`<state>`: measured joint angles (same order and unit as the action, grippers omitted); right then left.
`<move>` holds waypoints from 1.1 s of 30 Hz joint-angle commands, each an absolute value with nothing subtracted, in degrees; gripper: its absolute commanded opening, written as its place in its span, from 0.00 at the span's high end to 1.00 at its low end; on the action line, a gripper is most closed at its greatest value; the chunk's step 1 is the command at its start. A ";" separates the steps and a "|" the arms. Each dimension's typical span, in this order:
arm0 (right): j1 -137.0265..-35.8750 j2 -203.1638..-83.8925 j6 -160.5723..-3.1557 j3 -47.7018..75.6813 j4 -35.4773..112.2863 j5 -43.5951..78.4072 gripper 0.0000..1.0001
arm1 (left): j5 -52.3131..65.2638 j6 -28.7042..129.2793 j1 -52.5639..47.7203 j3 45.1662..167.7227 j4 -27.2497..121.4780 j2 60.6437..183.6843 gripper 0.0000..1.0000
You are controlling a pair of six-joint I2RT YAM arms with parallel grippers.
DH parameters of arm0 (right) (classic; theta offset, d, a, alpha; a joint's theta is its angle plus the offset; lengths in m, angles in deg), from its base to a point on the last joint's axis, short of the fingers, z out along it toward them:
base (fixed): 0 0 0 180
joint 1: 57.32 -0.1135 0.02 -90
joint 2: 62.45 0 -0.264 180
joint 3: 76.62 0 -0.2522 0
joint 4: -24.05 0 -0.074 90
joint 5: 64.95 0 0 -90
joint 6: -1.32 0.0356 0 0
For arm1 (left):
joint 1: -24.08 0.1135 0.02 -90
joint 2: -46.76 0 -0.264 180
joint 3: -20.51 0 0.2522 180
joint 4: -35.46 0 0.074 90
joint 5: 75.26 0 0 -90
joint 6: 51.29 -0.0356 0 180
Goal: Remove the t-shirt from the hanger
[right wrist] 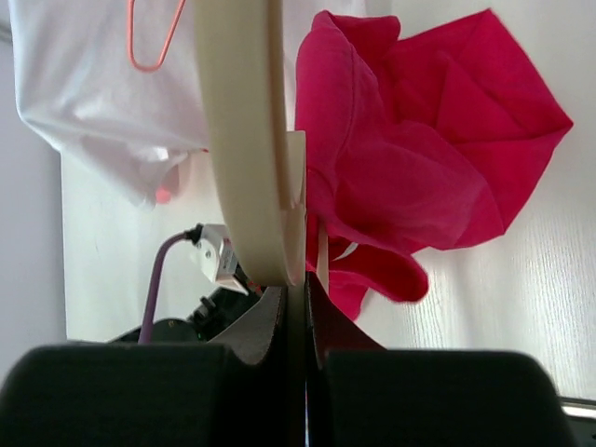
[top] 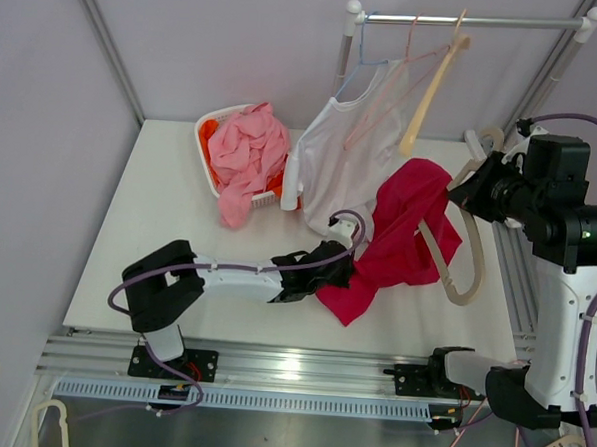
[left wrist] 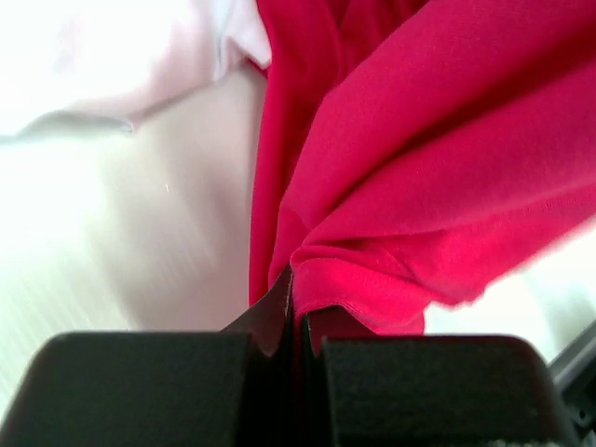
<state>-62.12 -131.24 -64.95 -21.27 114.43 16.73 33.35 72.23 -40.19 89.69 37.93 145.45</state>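
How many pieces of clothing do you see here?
3: the red t-shirt pinched by the left gripper, a white shirt hanging at the rail, pink clothing in the basket, which may be several pieces.

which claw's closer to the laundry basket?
Left. The left claw, clamped on the red t-shirt, sits front-right of the basket; the right claw, gripping the hanger, is far right.

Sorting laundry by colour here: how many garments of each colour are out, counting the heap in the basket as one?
red t-shirt: 1
white shirt: 1
pink heap in the basket: 1 (separate pieces cannot be told apart)
Total: 3
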 commanded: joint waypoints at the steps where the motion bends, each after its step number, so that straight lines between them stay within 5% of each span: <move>1: -64.52 -130.57 -68.90 -21.83 117.52 12.83 1.00 | 31.87 75.36 -40.35 92.10 42.44 141.78 0.99; 7: -66.38 -124.51 -70.39 -17.08 118.94 21.97 1.00 | 36.53 75.10 -38.32 93.78 53.26 132.55 1.00; 14: -66.29 -117.56 -69.00 -10.83 103.05 28.22 1.00 | 36.91 72.46 -32.13 83.24 57.48 111.56 0.99; 19: -66.29 -123.85 -63.73 -22.04 110.02 11.29 1.00 | 21.06 69.74 -11.47 87.18 67.22 106.18 0.99; 25: -66.46 -122.83 -60.03 -16.56 106.81 -11.49 1.00 | 23.10 67.36 -8.62 87.54 67.77 103.62 0.99; 33: -66.64 -120.98 -62.41 -16.28 111.46 -12.65 1.00 | 20.01 69.73 -8.62 88.32 64.95 108.97 0.99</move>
<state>-66.43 -123.09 -62.75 -13.55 113.01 -6.57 21.98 69.69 -8.94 85.91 66.52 107.66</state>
